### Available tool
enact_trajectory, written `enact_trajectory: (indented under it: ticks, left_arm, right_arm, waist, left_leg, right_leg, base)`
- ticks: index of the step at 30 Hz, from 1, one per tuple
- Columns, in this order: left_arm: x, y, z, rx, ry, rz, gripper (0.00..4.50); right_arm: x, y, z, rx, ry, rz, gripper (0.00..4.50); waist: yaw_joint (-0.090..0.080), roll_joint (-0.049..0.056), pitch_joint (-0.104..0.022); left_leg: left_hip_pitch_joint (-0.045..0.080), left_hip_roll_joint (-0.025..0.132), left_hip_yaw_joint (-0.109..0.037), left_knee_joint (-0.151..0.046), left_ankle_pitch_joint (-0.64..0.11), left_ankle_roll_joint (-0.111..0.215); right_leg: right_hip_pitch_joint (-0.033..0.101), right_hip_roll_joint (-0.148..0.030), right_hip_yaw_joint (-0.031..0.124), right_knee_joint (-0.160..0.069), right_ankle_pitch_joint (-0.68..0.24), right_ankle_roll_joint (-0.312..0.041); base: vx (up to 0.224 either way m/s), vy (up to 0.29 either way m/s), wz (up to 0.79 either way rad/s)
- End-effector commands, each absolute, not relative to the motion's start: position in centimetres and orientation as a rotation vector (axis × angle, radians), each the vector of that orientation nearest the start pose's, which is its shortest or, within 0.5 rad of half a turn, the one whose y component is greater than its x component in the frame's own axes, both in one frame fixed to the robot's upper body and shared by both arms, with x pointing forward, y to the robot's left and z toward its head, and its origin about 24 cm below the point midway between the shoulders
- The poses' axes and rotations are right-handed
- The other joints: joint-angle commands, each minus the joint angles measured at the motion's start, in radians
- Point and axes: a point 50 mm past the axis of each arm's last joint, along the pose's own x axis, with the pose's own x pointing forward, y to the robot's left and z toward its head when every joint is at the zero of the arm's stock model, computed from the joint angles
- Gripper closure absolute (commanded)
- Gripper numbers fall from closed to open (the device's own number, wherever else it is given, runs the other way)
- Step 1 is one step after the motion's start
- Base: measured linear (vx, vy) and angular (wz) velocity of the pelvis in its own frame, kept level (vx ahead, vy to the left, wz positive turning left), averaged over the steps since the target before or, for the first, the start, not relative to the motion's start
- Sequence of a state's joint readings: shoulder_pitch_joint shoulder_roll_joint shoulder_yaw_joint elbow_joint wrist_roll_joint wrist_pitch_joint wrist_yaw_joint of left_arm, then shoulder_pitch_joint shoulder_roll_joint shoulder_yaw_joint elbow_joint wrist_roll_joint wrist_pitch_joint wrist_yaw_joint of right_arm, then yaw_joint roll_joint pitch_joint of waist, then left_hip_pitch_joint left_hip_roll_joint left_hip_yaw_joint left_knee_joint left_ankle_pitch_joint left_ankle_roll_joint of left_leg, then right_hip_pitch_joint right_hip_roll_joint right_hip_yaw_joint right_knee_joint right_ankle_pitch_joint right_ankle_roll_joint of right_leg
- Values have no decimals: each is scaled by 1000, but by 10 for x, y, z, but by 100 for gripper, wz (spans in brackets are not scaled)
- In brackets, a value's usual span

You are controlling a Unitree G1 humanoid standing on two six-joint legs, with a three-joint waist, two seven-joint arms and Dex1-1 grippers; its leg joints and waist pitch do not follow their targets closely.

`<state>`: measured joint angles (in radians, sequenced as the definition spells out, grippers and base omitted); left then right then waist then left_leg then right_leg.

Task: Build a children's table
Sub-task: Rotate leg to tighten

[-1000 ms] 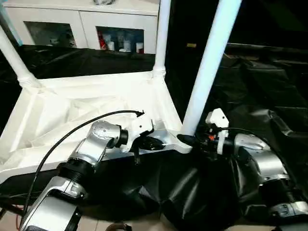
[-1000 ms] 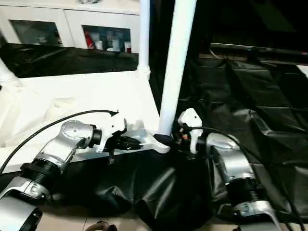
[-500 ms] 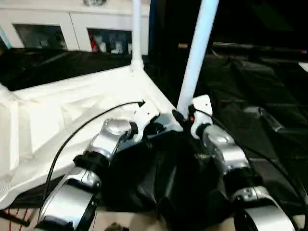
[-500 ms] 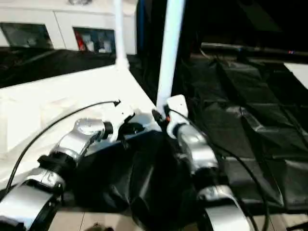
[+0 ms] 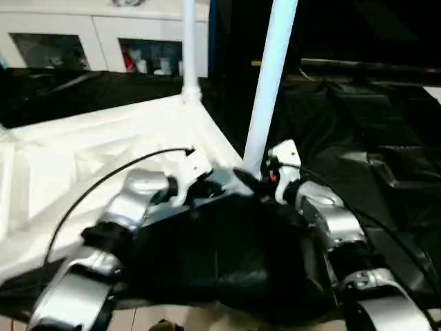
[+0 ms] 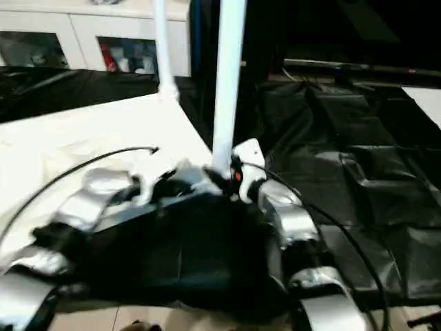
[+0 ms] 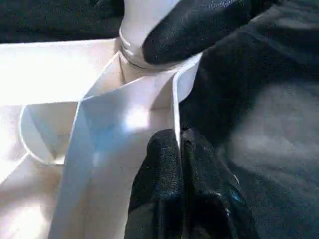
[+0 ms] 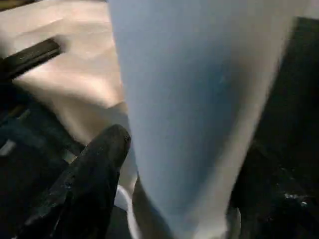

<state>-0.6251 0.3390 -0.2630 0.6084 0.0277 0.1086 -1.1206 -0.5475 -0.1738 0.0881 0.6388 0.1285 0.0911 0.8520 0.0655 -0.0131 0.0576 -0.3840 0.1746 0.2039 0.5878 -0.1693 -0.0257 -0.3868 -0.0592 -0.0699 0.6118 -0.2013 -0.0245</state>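
Two white legs (image 5: pixel 270 83) stand upright in corner sockets of the upturned tabletop (image 5: pixel 83 158), which lies on black sheeting (image 5: pixel 386 138); behind it, a white cabinet (image 5: pixel 103 41) holds small bottles behind glass doors. From the left wrist, the left gripper (image 7: pixel 180 149) has its jaws pressed together on the tabletop's thin rim beside a socket. From the right wrist, the right gripper (image 8: pixel 164 164) has jaws spread around the near leg's base, one finger (image 8: pixel 94 174) beside it.

Head views: motion blur is smearing the forearms. Glare is washing out the tabletop (image 5: pixel 83 148); black sheeting (image 5: pixel 386 138) is lying dim.
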Motion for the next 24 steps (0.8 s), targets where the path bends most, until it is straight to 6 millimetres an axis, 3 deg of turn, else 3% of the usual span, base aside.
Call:
enact_trajectory:
  ticks: [1,4,7,8,13,20,21,24]
  left_arm:
    - [323,118,65,425,387,-1329,450]
    - [319,130,67,426,414,-1324,450]
    - [314,139,68,440,431,-1337,450]
    - [312,143,68,437,439,-1339,450]
    - [303,155,70,440,477,-1358,450]
    - [296,162,73,426,500,-1346,450]
    - [295,162,73,421,501,-1345,450]
    - [294,162,73,415,500,-1345,450]
  right_arm:
    - [316,-97,36,-13,291,1109,128]
    - [309,-93,36,-33,301,1225,128]
    - [305,-91,36,-51,307,1291,128]
    - [304,-90,37,-54,311,1316,128]
    - [303,-88,37,-70,320,1380,128]
    - [304,-83,38,-55,320,1416,196]
    - [304,-82,38,-54,320,1418,196]
    - [304,-81,38,-53,320,1418,211]
  waist:
    - [8,1,-63]
    - [20,-4,-62]
    - [23,-2,-60]
    - [24,-12,-61]
    - [26,-9,-60]
    - [27,-17,-59]
    - [25,-23,-58]
    - [24,-22,-58]
  left_leg:
    - [31,78,-32,-68,-200,42]
    - [31,80,-35,-73,-232,17]
    - [29,80,-36,-75,-228,14]
    - [29,81,-36,-75,-225,14]
    - [29,80,-36,-76,-209,12]
    - [32,80,-36,-77,-223,-1]
    - [32,79,-36,-78,-222,0]
    - [33,79,-37,-79,-227,-7]
  right_leg:
    - [34,-104,60,-70,-150,-238]
    - [34,-109,60,-72,-208,-224]
    - [32,-108,62,-72,-213,-215]
    - [33,-109,61,-71,-213,-214]
    - [30,-107,60,-65,-182,-226]
    - [29,-110,62,-65,-202,-226]
    - [29,-108,62,-66,-199,-225]
    - [28,-109,62,-66,-202,-221]
  base:
    - [0,0,0]
    - [0,0,0]
    - [0,0,0]
    - [0,0,0]
    - [0,0,0]
    - [0,0,0]
    - [0,0,0]
    - [0,0,0]
